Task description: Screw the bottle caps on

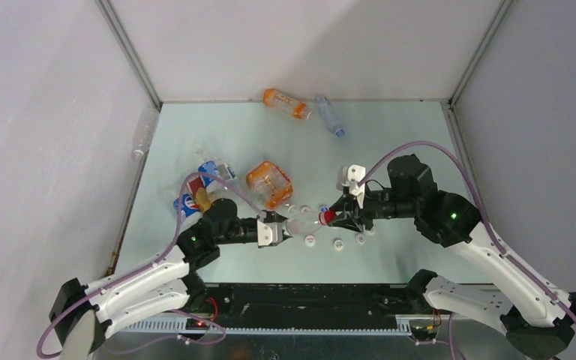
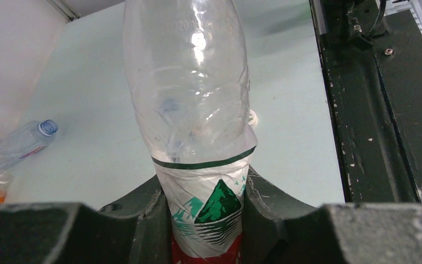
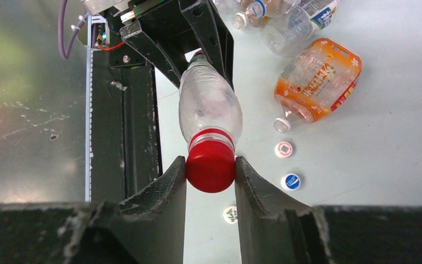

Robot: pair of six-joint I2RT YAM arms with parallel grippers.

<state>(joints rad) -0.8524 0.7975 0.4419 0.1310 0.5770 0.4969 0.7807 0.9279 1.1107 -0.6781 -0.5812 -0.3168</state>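
A clear bottle [image 1: 304, 222] with a green, white and red label [image 2: 209, 212] hangs tilted above the table, cap end higher, between my two arms. My left gripper [image 1: 279, 227] is shut on its labelled body [image 2: 206, 220]. A red cap [image 3: 210, 168] sits on the bottle's neck, and my right gripper [image 3: 210, 160] is shut on it, one finger on each side. In the top view the red cap [image 1: 328, 217] shows at the right gripper [image 1: 335, 217]. Loose bottle caps lie on the table below: a white one [image 3: 284, 149], a blue one [image 3: 291, 181] and a green-printed one [image 3: 231, 214].
A squat orange bottle [image 1: 269, 184] lies just behind the held one. A Pepsi bottle [image 1: 191, 202] and others lie in a heap at the left. At the back wall lie an orange bottle [image 1: 285, 103] and a clear bottle [image 1: 330, 115]. The black base rail [image 1: 307, 296] runs along the near edge.
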